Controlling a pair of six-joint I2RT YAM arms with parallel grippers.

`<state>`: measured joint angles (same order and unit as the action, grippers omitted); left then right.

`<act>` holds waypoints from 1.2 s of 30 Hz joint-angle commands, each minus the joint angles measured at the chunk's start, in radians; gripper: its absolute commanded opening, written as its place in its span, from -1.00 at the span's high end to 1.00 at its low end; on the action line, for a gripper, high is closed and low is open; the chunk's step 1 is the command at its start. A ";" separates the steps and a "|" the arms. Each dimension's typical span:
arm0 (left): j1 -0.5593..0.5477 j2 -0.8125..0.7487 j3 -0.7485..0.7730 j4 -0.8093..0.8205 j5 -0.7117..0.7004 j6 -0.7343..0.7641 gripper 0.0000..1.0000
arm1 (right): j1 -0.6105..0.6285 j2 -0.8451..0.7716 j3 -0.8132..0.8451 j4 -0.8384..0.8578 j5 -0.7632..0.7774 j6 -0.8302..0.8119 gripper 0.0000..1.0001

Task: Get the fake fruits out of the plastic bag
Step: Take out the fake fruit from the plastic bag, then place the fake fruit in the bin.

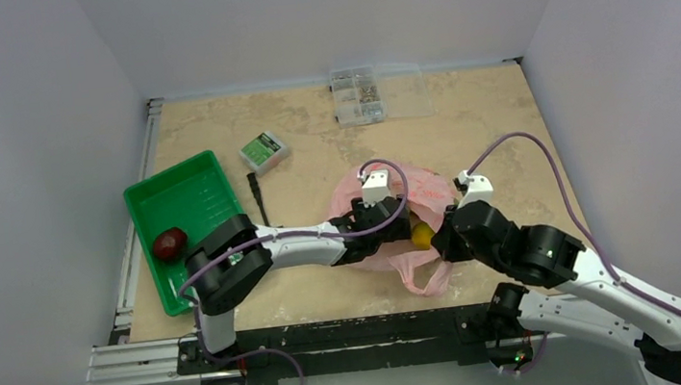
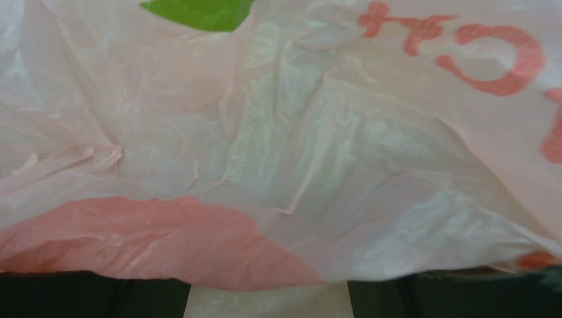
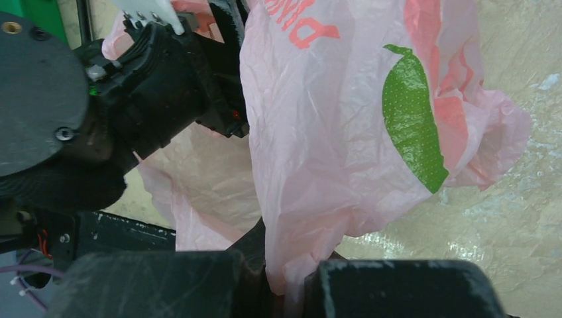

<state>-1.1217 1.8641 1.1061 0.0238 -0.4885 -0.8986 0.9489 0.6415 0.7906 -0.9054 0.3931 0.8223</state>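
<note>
Right fingers (image 3: 311,285) pinched closed on plastic bag (image 3: 331,132) film. Left fingers (image 1: 388,218) stand apart at the bag mouth, film draped over them, nothing visibly held. Yellow fruit (image 1: 421,235) sits in the mouth between both arms. Dark red fruit (image 1: 169,243) lies in the green tray (image 1: 191,185) on the worktop (image 1: 329,295).

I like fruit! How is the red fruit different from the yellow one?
The red fruit is dark and lies out in the green tray; the yellow fruit is bright and sits at the pink bag. The red one shows whole, the yellow only partly. Both are small and rounded.
</note>
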 commanded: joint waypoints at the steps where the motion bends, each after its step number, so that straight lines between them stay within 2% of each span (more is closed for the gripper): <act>1: 0.002 0.041 0.059 0.044 -0.056 0.004 -0.34 | 0.007 -0.036 -0.007 0.000 0.002 0.019 1.00; 3: 0.002 0.048 0.064 0.050 -0.050 0.017 -0.02 | 0.007 -0.058 -0.009 -0.015 0.022 0.037 1.00; 5: 0.002 0.033 0.050 0.060 -0.036 0.033 0.20 | 0.007 -0.072 -0.027 -0.005 0.027 0.055 1.00; 13: 0.002 -0.180 -0.108 0.112 0.012 0.110 0.80 | 0.007 -0.009 -0.034 -0.013 0.078 0.106 1.00; 20: 0.002 -0.382 -0.251 0.178 0.214 0.144 0.90 | 0.008 0.012 -0.051 0.048 0.080 0.084 1.00; 25: 0.002 -0.599 -0.342 0.076 0.250 0.103 0.94 | 0.007 0.081 -0.024 0.001 0.071 0.088 1.00; 27: 0.006 -0.716 -0.369 -0.010 0.247 0.127 1.00 | 0.007 0.090 -0.022 -0.005 0.066 0.087 1.00; 32: 0.019 -0.965 -0.311 -0.474 0.146 0.174 1.00 | 0.007 0.066 -0.031 0.005 0.083 0.096 1.00; 34: 0.021 -1.038 -0.281 -0.679 0.040 0.138 1.00 | 0.007 0.056 -0.040 0.019 0.083 0.099 1.00; 36: 0.030 -1.101 -0.262 -0.915 -0.120 0.009 1.00 | 0.007 0.062 -0.038 0.020 0.081 0.098 1.00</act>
<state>-1.1072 0.8574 0.7864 -0.4088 -0.3576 -0.7719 0.9508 0.7105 0.7437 -0.9035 0.4362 0.8993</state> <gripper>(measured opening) 0.489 0.005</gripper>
